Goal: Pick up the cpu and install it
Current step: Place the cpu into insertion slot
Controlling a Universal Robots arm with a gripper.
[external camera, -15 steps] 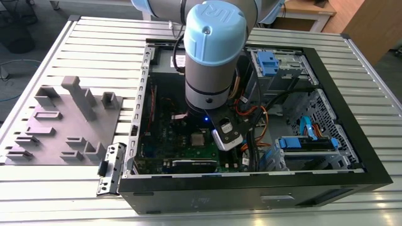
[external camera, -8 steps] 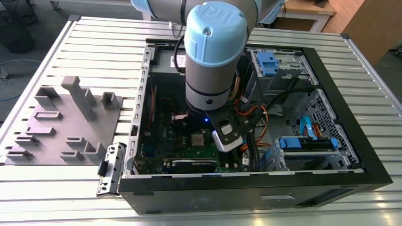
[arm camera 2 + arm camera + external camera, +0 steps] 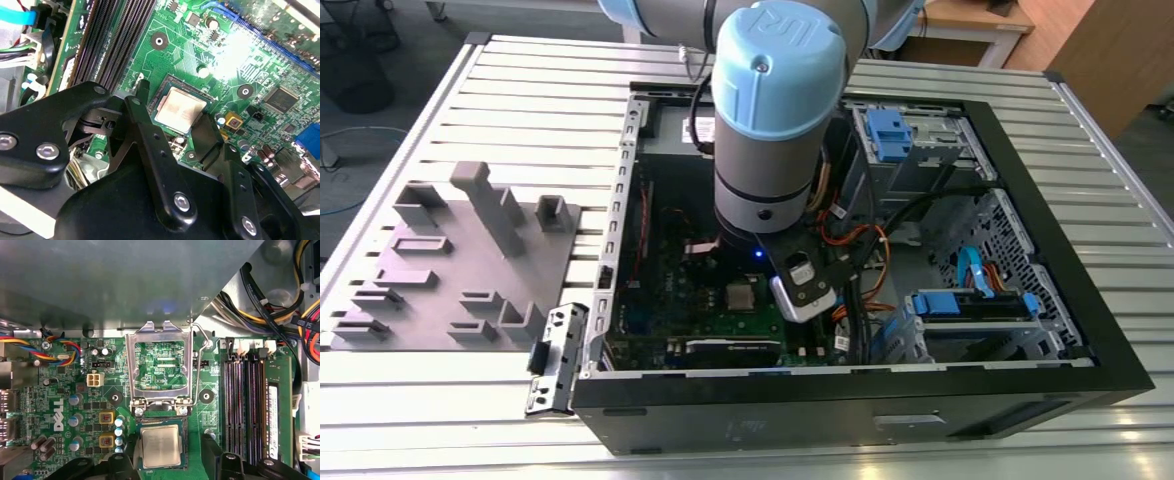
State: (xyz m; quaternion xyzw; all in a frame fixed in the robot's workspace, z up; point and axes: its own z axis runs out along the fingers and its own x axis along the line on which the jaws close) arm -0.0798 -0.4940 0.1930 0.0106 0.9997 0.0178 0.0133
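Between the spread fingers of the pincer (image 3: pixel 175 114), down inside the open computer case (image 3: pixel 854 405) on the slatted tabletop (image 3: pixel 520 110), the cpu (image 3: pixel 160 445) lies flat in its socket on the green motherboard (image 3: pixel 70 390); in both wrist views a black finger (image 3: pixel 141 107) stands on either side of the chip, close to its edges but, as far as I can judge, not pressing them; the pincer is parted and carries nothing. Just beyond the fingertips the silver load frame (image 3: pixel 132 365) is swung up off the socket, its wire lever (image 3: pixel 200 370) raised beside it; the memory slots (image 3: pixel 245 400) run off to one side of the pincer. I judge the placing step all but done: chip seated, not yet clamped. Any move from here calls for a clean, straight path, so neither finger drags the loose chip or catches the raised frame.
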